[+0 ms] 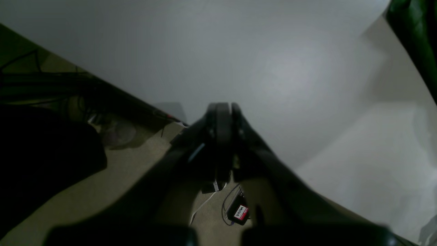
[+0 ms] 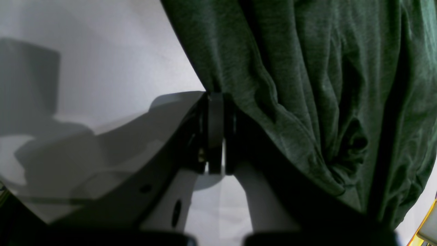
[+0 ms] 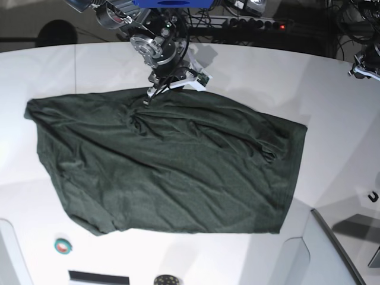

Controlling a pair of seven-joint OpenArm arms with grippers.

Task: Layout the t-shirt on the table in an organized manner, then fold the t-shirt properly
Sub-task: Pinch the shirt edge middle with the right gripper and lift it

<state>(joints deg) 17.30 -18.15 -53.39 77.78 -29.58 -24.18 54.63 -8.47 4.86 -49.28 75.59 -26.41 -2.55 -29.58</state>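
Note:
The dark green t-shirt (image 3: 172, 172) lies spread and wrinkled across the white table (image 3: 332, 95). My right gripper (image 3: 148, 95) reaches down at the shirt's far edge. In the right wrist view its jaws (image 2: 215, 99) are shut on that edge, and folds of the t-shirt (image 2: 324, 85) run toward the fingertips. My left gripper (image 3: 363, 65) hovers at the table's far right, away from the cloth. In the left wrist view it (image 1: 222, 109) is shut with nothing in it, over the table's rim (image 1: 239, 51). A corner of the t-shirt (image 1: 414, 41) shows at the top right.
A small teal round thing (image 3: 62, 245) and a dark round object (image 3: 165, 279) sit near the table's front edge. A thin dark seam (image 3: 332, 237) curves at the front right. A power strip (image 3: 255, 24) and cables lie behind the table. Floor with cables (image 1: 239, 212) shows below the left gripper.

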